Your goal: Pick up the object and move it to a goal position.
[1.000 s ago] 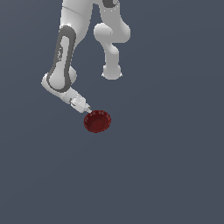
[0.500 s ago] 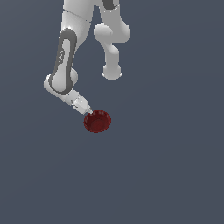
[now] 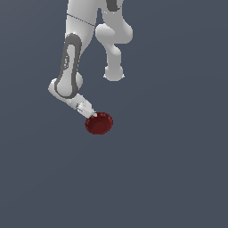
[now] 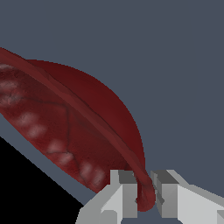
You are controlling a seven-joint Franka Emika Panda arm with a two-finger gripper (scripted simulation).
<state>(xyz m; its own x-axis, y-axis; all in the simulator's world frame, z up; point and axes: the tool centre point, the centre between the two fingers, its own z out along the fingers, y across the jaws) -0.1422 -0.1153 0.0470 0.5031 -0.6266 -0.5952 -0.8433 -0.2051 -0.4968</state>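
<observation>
Exterior view: I find gripper (image 3: pixel 92 113) fingers too small to resolve; arm top cut off by frame. Arm (image 3: pixel 70 71) bent down, wrist angled toward exterior view's right. Dark red bowl (image 3: pixel 99 123) at gripper tip, tilted.

Wrist view: I see bowl (image 4: pixel 78 127) partly cropped; fingers (image 4: pixel 124 189) pinch its rim, one each side.
</observation>
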